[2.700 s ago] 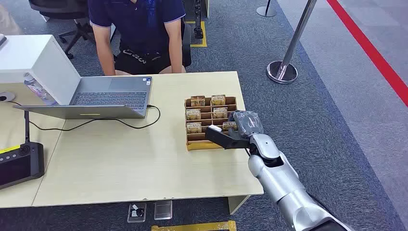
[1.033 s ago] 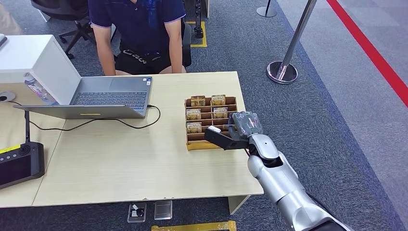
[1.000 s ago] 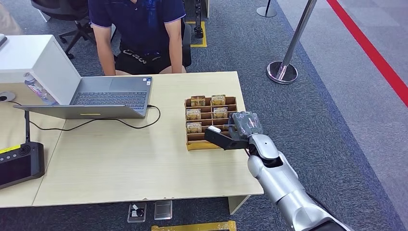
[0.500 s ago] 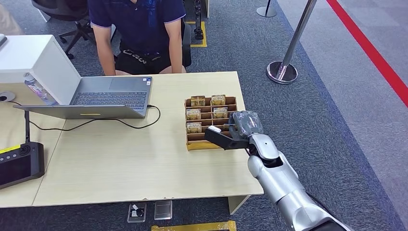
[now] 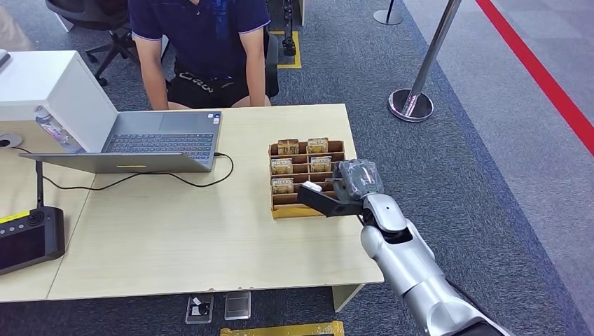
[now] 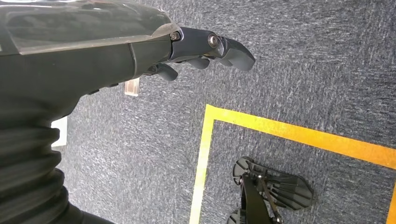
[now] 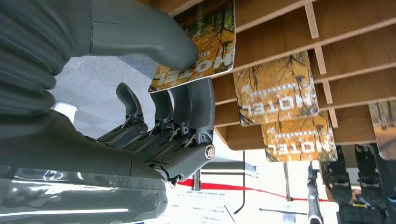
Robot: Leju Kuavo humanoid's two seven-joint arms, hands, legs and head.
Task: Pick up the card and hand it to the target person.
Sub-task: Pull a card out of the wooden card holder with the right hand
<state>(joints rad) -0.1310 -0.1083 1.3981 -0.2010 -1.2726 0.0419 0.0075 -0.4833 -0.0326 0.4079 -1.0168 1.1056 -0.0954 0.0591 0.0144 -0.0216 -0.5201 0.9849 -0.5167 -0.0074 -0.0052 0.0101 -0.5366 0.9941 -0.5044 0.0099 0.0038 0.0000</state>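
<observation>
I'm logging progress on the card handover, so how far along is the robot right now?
Done: the right hand has reached the wooden card rack and pinches one hotel card between thumb and fingers. In hand: drawing that card out; its far end is at the rack, and whether it is free cannot be told. Left: lifting it clear and passing it to the person seated across the table. The left hand hangs over the carpet, holding nothing.

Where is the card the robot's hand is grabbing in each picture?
Head view: hidden behind the right hand at the holder's near right corner.
Left wrist view: not in it.
Right wrist view: card at top middle, under the thumb.
Shared landmark: the wooden holder.
</observation>
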